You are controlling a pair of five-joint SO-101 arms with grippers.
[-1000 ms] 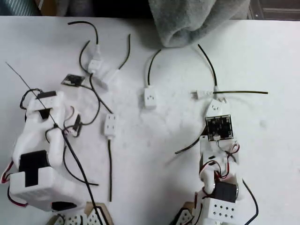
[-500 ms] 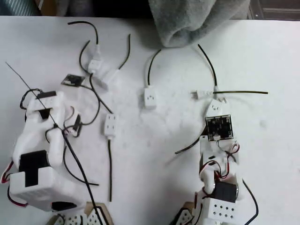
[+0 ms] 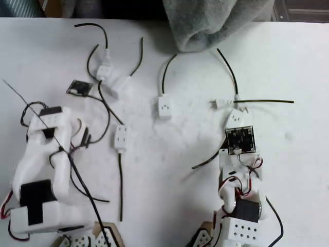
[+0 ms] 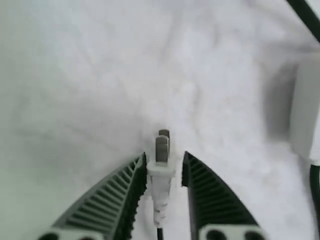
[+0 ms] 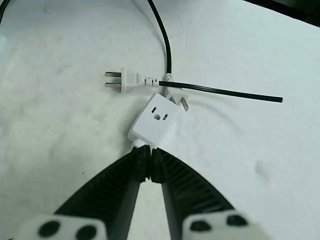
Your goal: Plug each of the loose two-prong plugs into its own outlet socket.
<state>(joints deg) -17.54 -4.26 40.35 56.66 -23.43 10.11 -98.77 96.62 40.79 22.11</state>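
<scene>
Plugs to seat: one plug [image 4: 161, 161] is in my left gripper [image 4: 164, 158]; two loose plugs lie on the table [image 3: 169, 170] just beyond my right gripper [image 5: 149, 152].
Left fingers: parted around the plug's white body, with the prongs pointing away from me and the cord trailing back between the jaws.
Right fingers: pinched together on the back end of the held socket [image 5: 154, 117], where its cord leaves. The slotted face looks up and away, and a loose plug's black cord [image 5: 225, 91] touches its far corner.
Other sockets: a free socket [image 3: 120, 137] lies near my left gripper, and a middle socket [image 3: 164, 107] lies farther up the table, well apart from both arms.
Just changed: in the last second my left arm [image 3: 43, 149] rose a little. My right arm [image 3: 239, 180] kept still.
What that means: I judge this a repositioning, not an insertion. The prongs are not yet at any slot, so the plug isn't seated.
Next need: swing the prongs square to the free socket's face before pushing.
Unsure: whether the plug is off the table.
</scene>
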